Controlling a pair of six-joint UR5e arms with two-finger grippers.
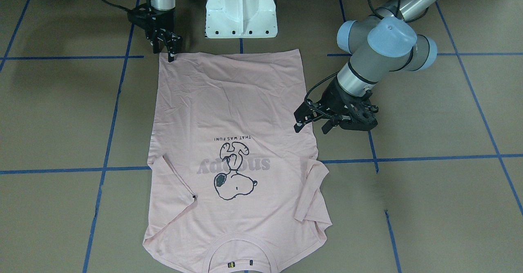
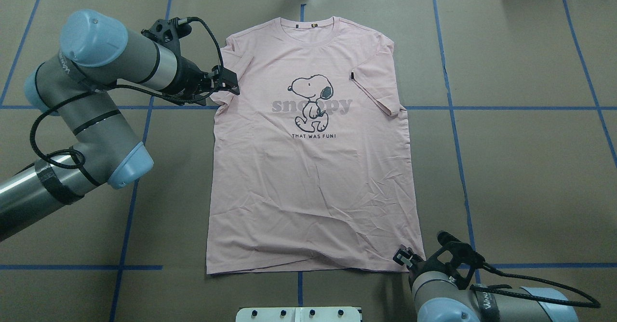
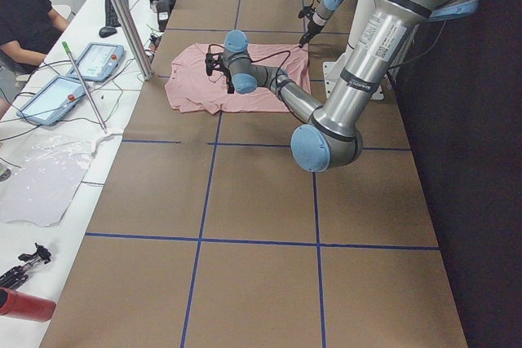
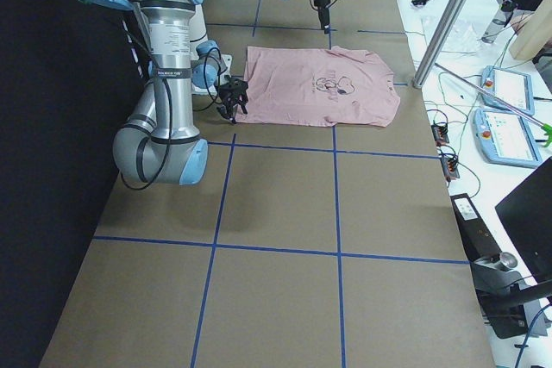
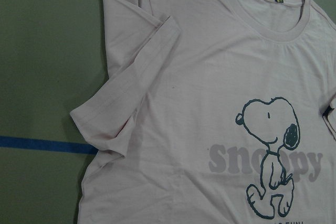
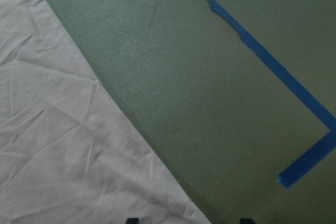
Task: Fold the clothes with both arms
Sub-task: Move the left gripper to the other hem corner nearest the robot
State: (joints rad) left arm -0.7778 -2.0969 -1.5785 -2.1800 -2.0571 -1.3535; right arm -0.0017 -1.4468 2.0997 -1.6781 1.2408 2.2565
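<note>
Lying flat, print up: pink tee (image 2: 313, 177) w/ sleeves (image 2: 373, 83) folded in.

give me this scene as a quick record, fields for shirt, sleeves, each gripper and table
shirt: pink Snoopy T-shirt, flat, print up
sleeves: both lying in against the body, not spread
left gripper: open, beside the shirt's side edge near a sleeve
right gripper: open, at a hem corner
table: brown, blue tape grid
fold: not begun

The pink T-shirt (image 2: 313, 177) reads "snoopy" and, below it, "THAT WAS FUN!"
</note>
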